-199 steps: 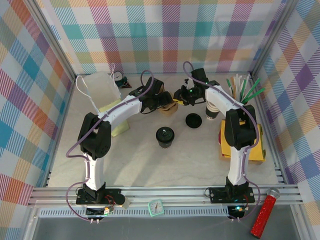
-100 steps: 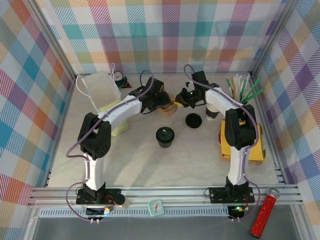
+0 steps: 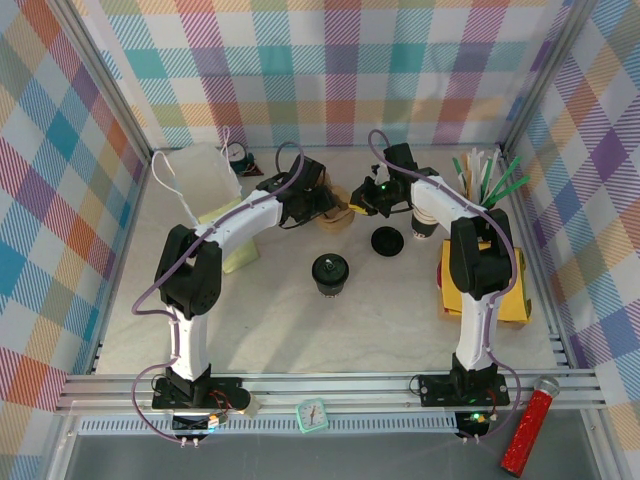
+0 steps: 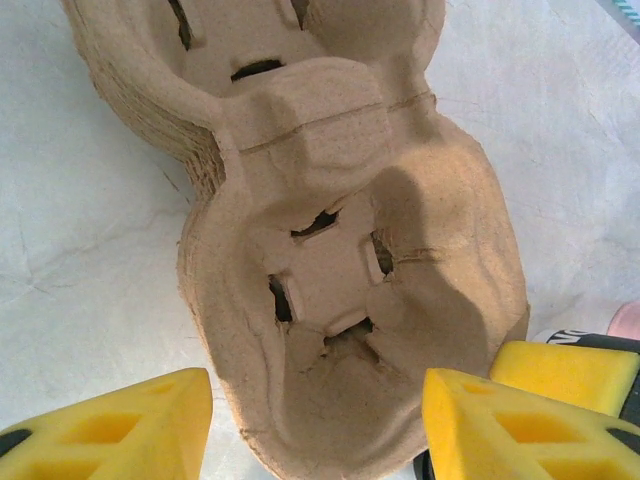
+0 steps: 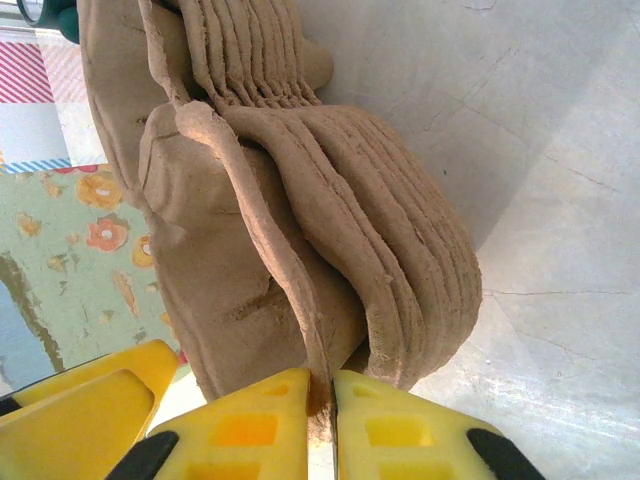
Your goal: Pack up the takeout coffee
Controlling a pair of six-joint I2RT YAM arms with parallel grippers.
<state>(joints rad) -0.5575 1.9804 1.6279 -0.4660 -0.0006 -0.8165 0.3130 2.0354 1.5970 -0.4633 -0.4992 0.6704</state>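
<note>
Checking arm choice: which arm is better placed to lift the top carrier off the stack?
Right. The right gripper is shut on the top carrier at its rim; the left gripper only straddles the stack, jaws apart.

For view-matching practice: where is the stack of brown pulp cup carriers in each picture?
Top external: carrier stack, back centre of the table.
Left wrist: carrier stack, centre, cup wells facing the camera.
Right wrist: carrier stack, left-centre, layered edges showing.
Shared landmark: the pale marbled table.

The walls [image 3: 330,70] are showing pastel plaid; pulp carriers [image 4: 330,250] are looking tan-brown; the takeout coffee [image 3: 330,272] is wearing a black lid; the surface [image 3: 280,320] is showing pale marbling.
</note>
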